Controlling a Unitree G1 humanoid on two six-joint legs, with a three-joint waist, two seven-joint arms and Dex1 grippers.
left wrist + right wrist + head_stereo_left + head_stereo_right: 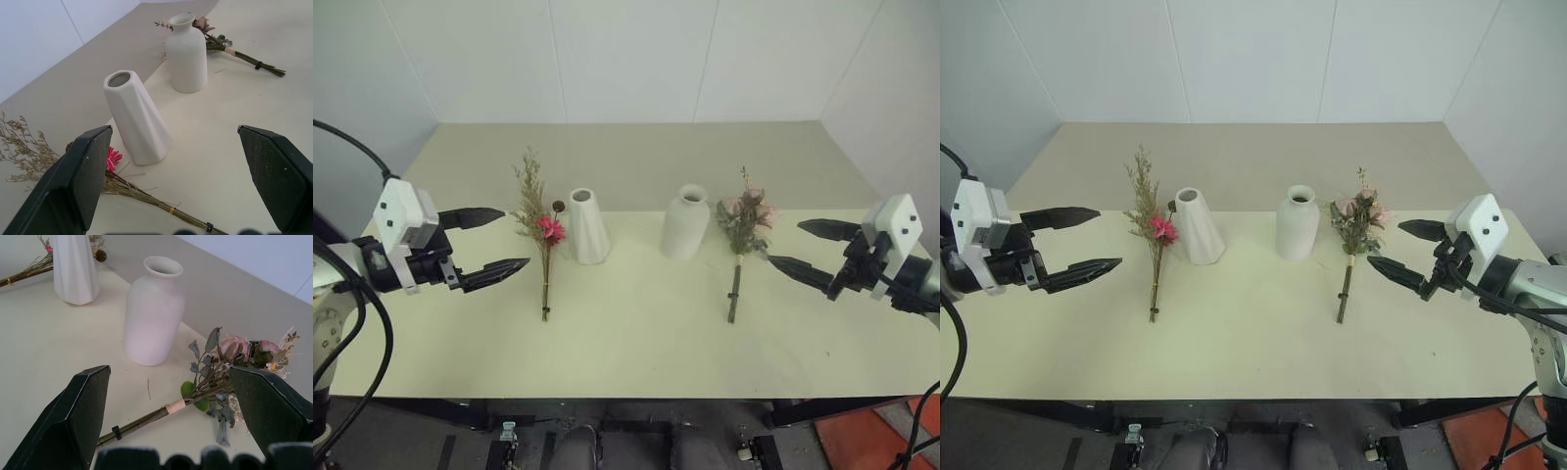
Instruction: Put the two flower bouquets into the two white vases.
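2 bouquets lie flat on the pale bench (636,343): the magenta daisy bunch (542,235) just left of the cone vase (588,226), the pink rose bunch (742,230) just right of the bottle vase (686,222). Both vases stand upright. The left claw (492,242) and right claw (811,246) hover wide open, empty, outside the bouquets.

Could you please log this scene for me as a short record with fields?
Table: pale tabletop
Vases: cone vase and bottle vase, upright, side by side, empty
Magenta bouquet: lying flat, left of the cone vase
Rose bouquet: lying flat, right of the bottle vase
Left pincer: open, empty
Right pincer: open, empty
Progress: no bouquet picked up yet
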